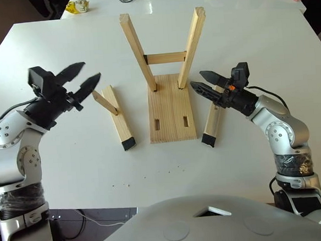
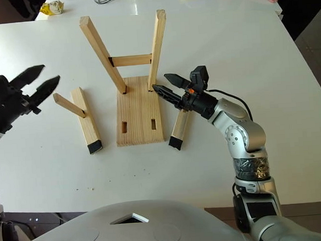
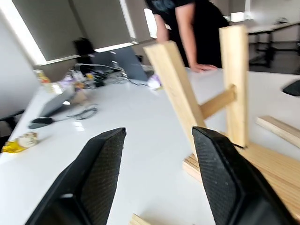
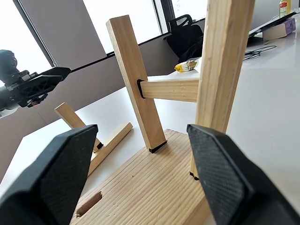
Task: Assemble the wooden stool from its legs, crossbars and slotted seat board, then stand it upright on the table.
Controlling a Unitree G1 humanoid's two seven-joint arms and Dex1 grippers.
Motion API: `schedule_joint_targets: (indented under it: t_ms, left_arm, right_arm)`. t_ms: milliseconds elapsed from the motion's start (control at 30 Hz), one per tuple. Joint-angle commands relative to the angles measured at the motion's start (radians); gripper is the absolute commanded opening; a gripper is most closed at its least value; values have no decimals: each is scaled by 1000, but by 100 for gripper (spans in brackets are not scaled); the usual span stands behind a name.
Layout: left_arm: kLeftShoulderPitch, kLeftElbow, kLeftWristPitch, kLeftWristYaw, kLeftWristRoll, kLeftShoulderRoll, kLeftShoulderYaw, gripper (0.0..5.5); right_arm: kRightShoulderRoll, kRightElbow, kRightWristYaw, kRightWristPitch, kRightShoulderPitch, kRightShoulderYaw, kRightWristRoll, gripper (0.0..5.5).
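Honestly, this stool was about half built. The seat board (image 1: 171,111) lay flat on the bench (image 1: 254,47) with two upright legs (image 1: 138,47) plugged into its far end, joined by a crossbar (image 1: 165,58). The two near slots (image 1: 157,124) were empty. One loose leg (image 1: 119,120) lay just left of the board with a short crossbar (image 1: 105,102) sticking out of it, and a second loose leg (image 1: 212,122) lay just right of the board.

The left gripper (image 1: 83,79) hovered above the bench left of that first loose leg, fingers spread, holding nothing. The right gripper (image 1: 197,80) sat close to the base of the right-hand upright leg, also spread wide and empty.

My guess on handling: plain softwood, so light and stiff, with nothing fragile about it. The square section gives flat faces, so I'd pinch a loose leg across two opposite sides around mid-length, away from the black cap (image 1: 128,144) at its end. Smooth wood could slip or twist in a two-finger hold, though. The standing pair looked only pushed in, so a bump might rock it out.

I couldn't make out any labels or writing on the wood.
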Motion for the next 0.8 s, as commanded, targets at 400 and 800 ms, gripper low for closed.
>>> schedule_joint_targets:
  t_ms: [400,800]
  left_arm:
    - [-132,-205,-6,564,117,-374,-116,263]
    - [28,-52,39,530,237,-379,-256,263]
  right_arm:
    - [42,26,-29,-3,-63,12,-2,351]
    - [69,-1,-57,14,-48,13,23,351]
